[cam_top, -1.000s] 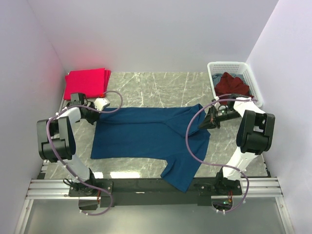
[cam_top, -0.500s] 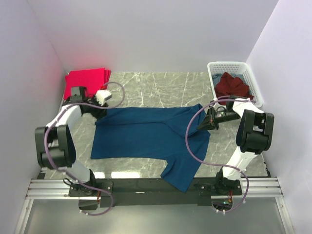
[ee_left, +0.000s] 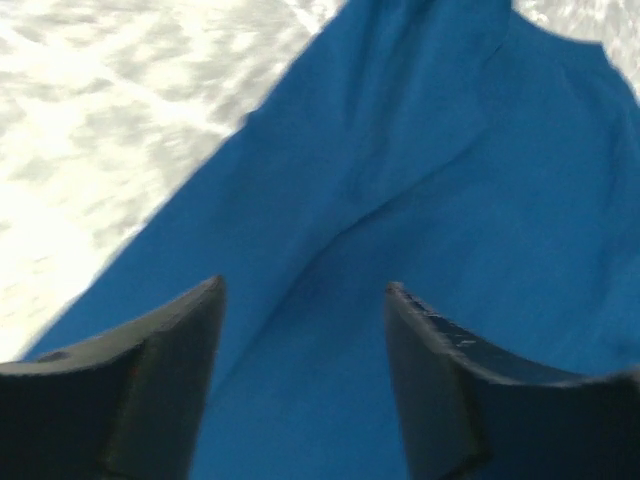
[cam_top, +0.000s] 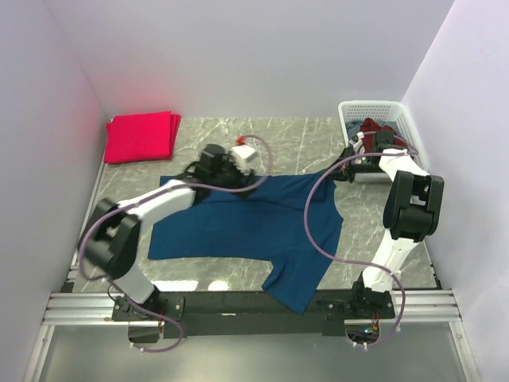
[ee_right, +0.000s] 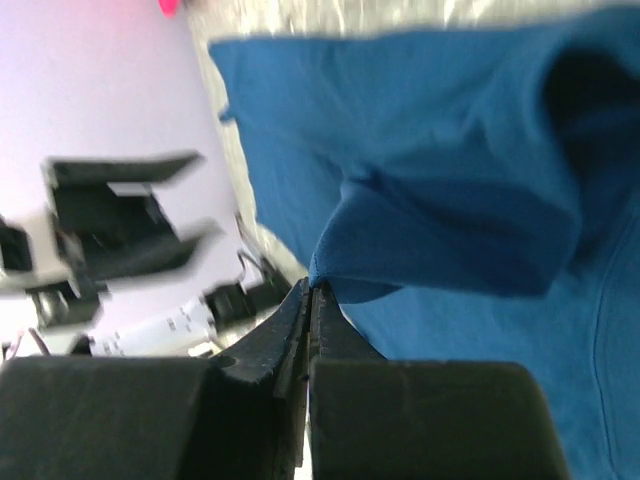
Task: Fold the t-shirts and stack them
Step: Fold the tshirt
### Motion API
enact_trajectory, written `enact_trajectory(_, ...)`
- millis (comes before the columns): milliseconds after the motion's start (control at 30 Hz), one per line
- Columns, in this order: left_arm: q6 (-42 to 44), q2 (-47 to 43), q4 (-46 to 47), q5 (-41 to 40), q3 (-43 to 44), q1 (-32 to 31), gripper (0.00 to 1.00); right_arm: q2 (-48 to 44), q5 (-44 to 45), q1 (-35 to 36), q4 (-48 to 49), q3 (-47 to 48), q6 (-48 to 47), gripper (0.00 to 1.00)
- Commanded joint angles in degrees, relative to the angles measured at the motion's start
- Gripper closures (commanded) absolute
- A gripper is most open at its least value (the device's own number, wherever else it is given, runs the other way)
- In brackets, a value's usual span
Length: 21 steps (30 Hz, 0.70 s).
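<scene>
- Grey-veined marble surface (cam_top: 270,135) lies between pale lilac walls, and we see a blue t-shirt (cam_top: 238,223) spread across its middle, with one end reaching the near edge.
- Our left hand (ee_left: 302,292) sits over the far part of the blue t-shirt, its fingers wide apart and gripping nothing.
- Our right hand (ee_right: 311,288) is pinched tight on a fold at the shirt's right edge, near the white basket (cam_top: 370,104).
- We see a dark maroon t-shirt (cam_top: 371,127) lying in the basket.
- Folded pinkish-red t-shirts (cam_top: 141,137) are stacked in the far left corner.
</scene>
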Motion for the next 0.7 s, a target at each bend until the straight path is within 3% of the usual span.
enact_trajectory(0, -10.78, 5.85, 5.62, -11.92, 6.54, -6.64, 0.27, 0.81, 0.74, 1.20, 12.60, 0.36, 11.54, 1.00)
enact_trajectory(133, -14.91, 11.31, 7.29, -21.32, 10.78, -13.92, 0.22, 3.96, 4.69, 1.91, 17.53, 2.02, 15.06, 1.00)
enact_trajectory(200, -15.27, 14.20, 7.73, -21.95, 12.70, -15.43, 0.23, 4.67, 6.36, 1.91, 19.73, 2.55, 17.79, 1.00)
enact_trajectory(300, -14.93, 17.37, 8.61, -20.03, 14.73, -17.28, 0.35, 5.90, 8.29, 1.82, 21.05, 3.43, 19.29, 1.00)
enact_trajectory(333, -15.18, 18.08, 8.61, -18.63, 15.26, -17.63, 0.47, 6.60, 8.74, 1.91, 21.40, 3.52, 19.47, 1.00)
enact_trajectory(433, -15.54, 21.25, 8.87, -13.88, 17.19, -17.99, 0.66, 8.01, 9.62, 1.82, 21.84, 3.87, 20.61, 1.00)
enact_trajectory(667, -12.99, 26.35, 9.66, -10.45, 20.97, -19.31, 0.61, 9.60, 10.06, 1.91, 22.20, 3.61, 21.14, 1.00)
